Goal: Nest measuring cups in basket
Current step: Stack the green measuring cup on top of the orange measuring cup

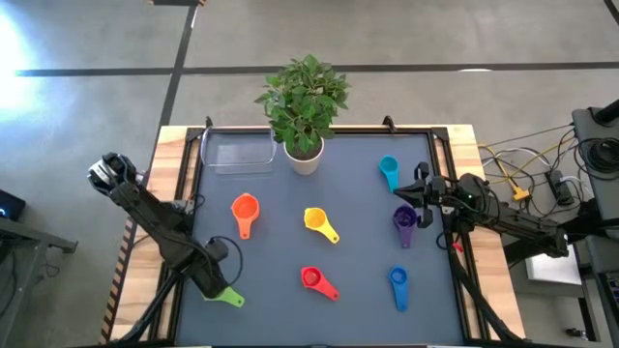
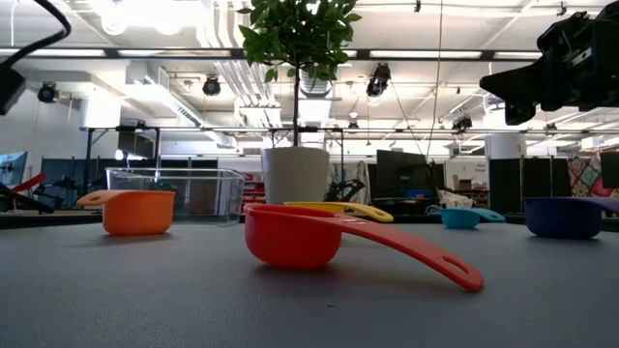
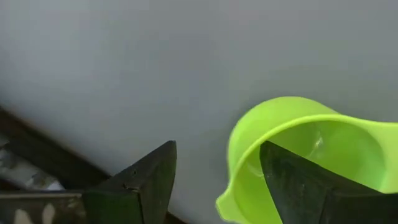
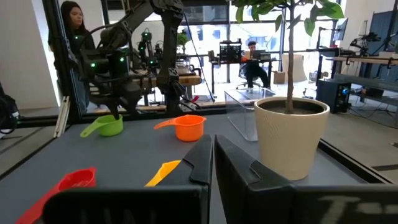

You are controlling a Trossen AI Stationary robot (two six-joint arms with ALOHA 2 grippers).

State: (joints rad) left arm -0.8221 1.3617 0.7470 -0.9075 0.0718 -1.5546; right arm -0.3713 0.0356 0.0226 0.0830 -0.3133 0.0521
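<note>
Six measuring cups show on the dark mat: orange (image 1: 245, 208), yellow (image 1: 316, 220), red (image 1: 311, 278), blue (image 1: 398, 278), purple (image 1: 404, 219) and teal-blue (image 1: 389, 169), each resting on its base. A green cup (image 1: 230, 298) lies at the near left. My left gripper (image 1: 219, 286) is open at it (image 3: 217, 149), with one finger over the bowl (image 3: 323, 143). My right gripper (image 1: 417, 196) is shut and empty (image 4: 213, 148), above the mat between the teal-blue and purple cups. The clear basket (image 1: 237, 153) stands at the far left, nothing in it. My left gripper is open from above at the green cup. One finger (image 3: 298, 186) stands in front of the inside of the bowl and the other (image 3: 146, 183) outside its wall (image 3: 239, 155). I cannot tell whether either finger touches the cup.
A potted plant in a white pot (image 1: 304, 155) stands right beside the basket at the far middle. Raised black rails (image 1: 179, 193) edge the mat. People and other equipment (image 4: 68, 31) show in the room beyond the table.
</note>
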